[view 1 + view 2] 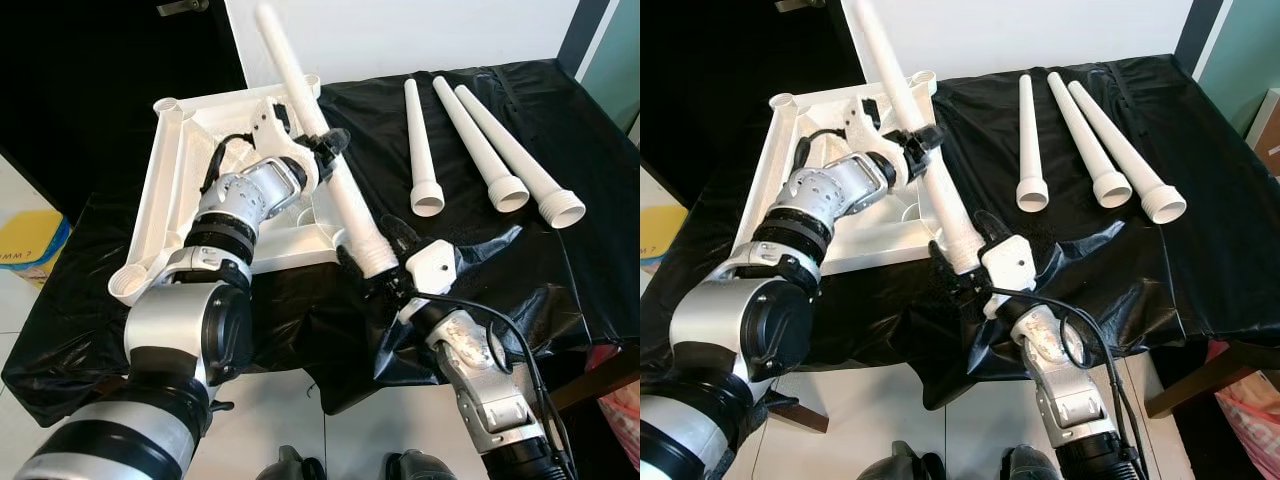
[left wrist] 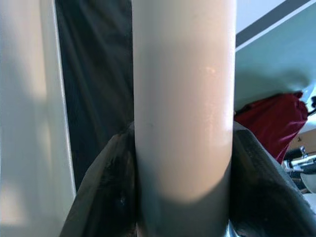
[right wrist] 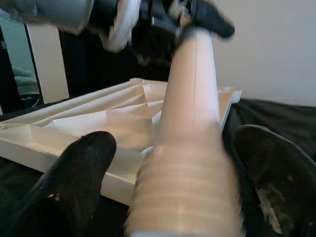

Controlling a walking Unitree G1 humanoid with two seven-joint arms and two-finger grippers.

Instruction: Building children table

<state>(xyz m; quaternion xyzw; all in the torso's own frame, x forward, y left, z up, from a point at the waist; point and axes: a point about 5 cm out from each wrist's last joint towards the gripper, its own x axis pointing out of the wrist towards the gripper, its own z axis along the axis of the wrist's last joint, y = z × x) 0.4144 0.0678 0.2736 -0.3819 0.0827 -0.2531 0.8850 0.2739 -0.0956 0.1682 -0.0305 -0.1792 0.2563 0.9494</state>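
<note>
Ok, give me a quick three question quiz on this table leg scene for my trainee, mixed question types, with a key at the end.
1. True or false: both grippers hold the same white leg.
2. How many loose legs lie on the black cloth?
3. Which end of the held leg is at the right gripper? A) narrow tip B) wide threaded end

Key
1. False: the left gripper clamps mid-shaft, the right gripper is open around the lower end.
2. Three, side by side, beside the upturned white tabletop.
3. B

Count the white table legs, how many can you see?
4. Three legs lie side by side on the black cloth; the fourth leg is held by the left end effector.
</note>
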